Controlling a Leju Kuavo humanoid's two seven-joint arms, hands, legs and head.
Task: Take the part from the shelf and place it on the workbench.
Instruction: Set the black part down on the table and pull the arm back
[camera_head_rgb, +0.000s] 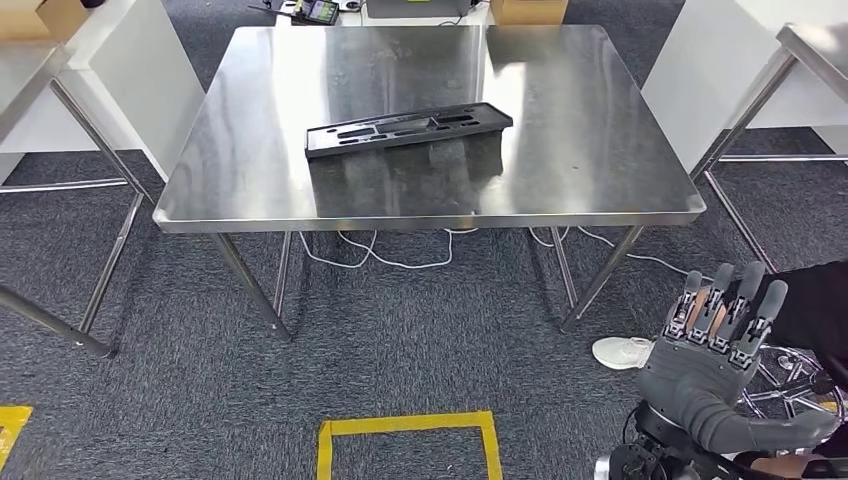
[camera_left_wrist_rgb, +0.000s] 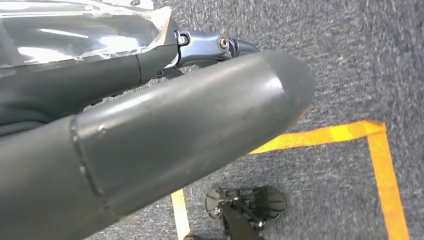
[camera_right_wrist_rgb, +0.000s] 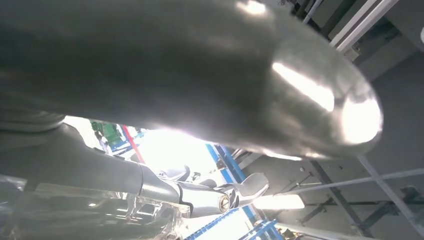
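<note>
- Already, the long black part (camera_head_rgb: 408, 130) lies flat on the steel workbench (camera_head_rgb: 600, 150), slightly slanted, near the middle of the top and well back from the front edge; judging from that, the placing step looks done.
- It rests on its broad side with nothing touching it, a stable way to leave a long slotted piece, which has little reason to tip or slide on the level metal.
- Down at the lower right of the head view, the right hand (camera_head_rgb: 715, 340) is raised with its fingers (camera_head_rgb: 745, 300) straight and a little apart, holding nothing; it hangs well clear of the workbench, over the grey carpet (camera_head_rgb: 400, 330).
- That posture reads as a hand let go and drawn away from the table, not one reaching for anything.
- Up close in the left wrist view, the left hand (camera_left_wrist_rgb: 150, 140) shows a thick grey thumb and darker parts behind it, over carpet and a yellow floor line (camera_left_wrist_rgb: 350, 132); nothing appears in its grasp, but how far its fingers are spread cannot be told.
- White cables (camera_head_rgb: 400, 255) trail on the floor under the workbench, and a white shoe (camera_head_rgb: 620, 352) sits near the right table leg, close to the right hand.
</note>
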